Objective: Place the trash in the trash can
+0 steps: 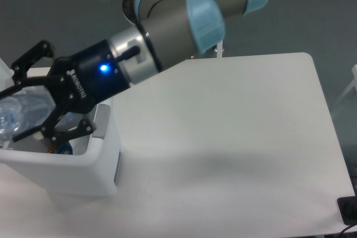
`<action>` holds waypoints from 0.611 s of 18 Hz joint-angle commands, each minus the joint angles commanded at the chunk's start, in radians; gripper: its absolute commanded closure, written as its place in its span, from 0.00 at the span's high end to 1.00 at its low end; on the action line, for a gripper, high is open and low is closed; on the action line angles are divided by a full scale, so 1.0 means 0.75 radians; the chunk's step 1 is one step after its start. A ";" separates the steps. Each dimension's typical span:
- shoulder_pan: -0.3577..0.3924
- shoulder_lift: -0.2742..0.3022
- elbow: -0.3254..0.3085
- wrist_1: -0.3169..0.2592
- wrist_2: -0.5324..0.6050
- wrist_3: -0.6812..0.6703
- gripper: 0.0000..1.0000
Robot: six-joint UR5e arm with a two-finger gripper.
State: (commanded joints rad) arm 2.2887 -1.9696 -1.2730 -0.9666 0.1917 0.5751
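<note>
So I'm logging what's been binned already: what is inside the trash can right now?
Inside the trash can, only a small blue-and-orange item and a white item show near the front wall. The gripper, holding the crushed bottle over the opening, covers the rest, so other contents can't be seen.

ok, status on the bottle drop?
Tool shut on crushed clear plastic bottle. Bottle over open white boxy bin, not released. Nothing blocking.
</note>
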 joint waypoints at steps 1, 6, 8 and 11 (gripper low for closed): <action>0.000 0.000 -0.023 0.006 0.000 0.043 0.48; 0.000 0.016 -0.096 0.006 0.000 0.135 1.00; 0.002 0.020 -0.098 0.006 0.000 0.135 1.00; 0.045 0.029 -0.109 0.006 0.000 0.127 1.00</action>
State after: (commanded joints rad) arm 2.3222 -1.9482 -1.3545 -0.9618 0.1917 0.6704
